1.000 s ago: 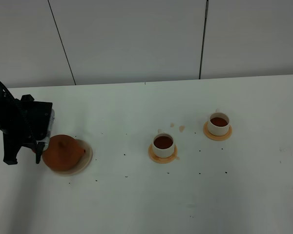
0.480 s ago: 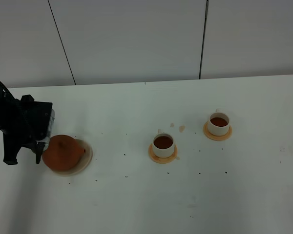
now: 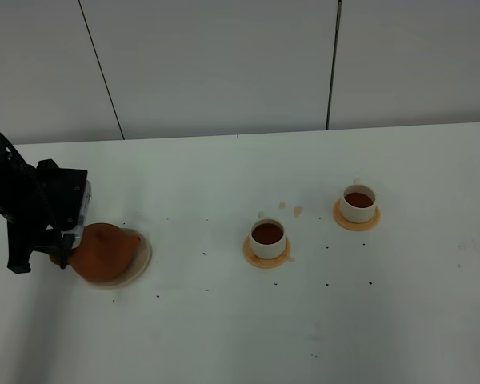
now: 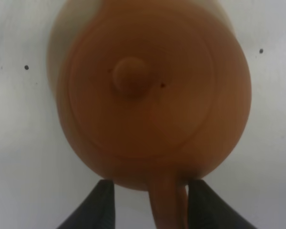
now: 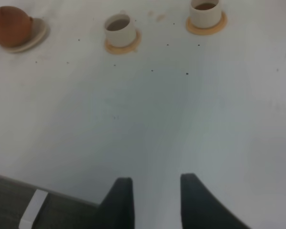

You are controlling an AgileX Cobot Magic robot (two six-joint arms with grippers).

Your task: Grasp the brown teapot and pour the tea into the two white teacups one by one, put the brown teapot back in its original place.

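- The brown teapot sat on its beige saucer, returned after pouring.
- The left end effector was spread, straddling the handle.
- Both teacups held tea.

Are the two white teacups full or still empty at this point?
Both hold tea. The nearer teacup and the farther teacup each show dark reddish-brown liquid inside, seen from above, and each stands upright on its orange coaster.

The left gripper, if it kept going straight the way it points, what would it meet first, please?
Most likely the brown teapot: its handle lies between the open fingers of the left gripper, the body just ahead.
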